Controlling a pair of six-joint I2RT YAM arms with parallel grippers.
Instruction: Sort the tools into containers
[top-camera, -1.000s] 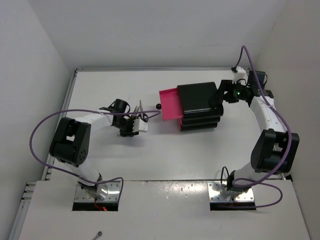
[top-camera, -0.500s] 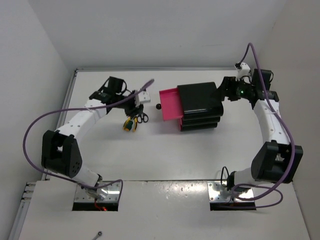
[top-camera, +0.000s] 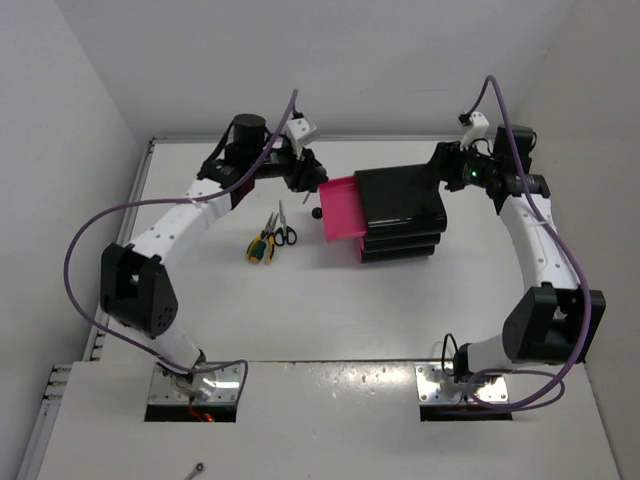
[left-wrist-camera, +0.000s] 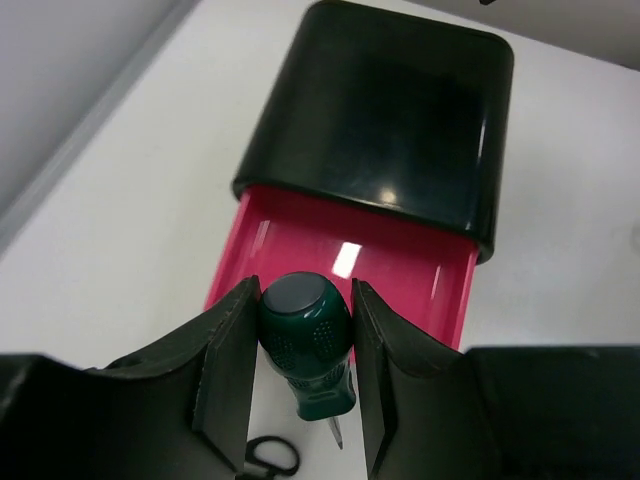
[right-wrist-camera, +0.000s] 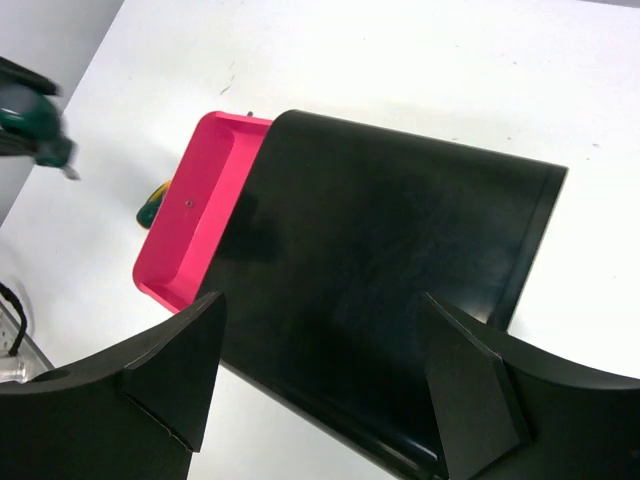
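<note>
Now your left pincer (left-wrist-camera: 305, 300), clamped on the green screwdriver (left-wrist-camera: 305, 345), has swung from the scissors (top-camera: 283, 232) up to the open top drawer (left-wrist-camera: 300, 235), so a drop looks close. Your right pincer (right-wrist-camera: 322, 305) gapes empty.

Locate the white counter (top-camera: 330, 300). Directly on it you have the black box (top-camera: 400, 200), just right of centre. Scissors (top-camera: 284, 231) lie just beside pliers (top-camera: 260, 247), left of the box.

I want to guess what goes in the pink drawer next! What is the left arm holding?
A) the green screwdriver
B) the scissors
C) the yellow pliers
A: the left tool is shut on the green screwdriver, while the scissors and pliers lie on the table.
</note>
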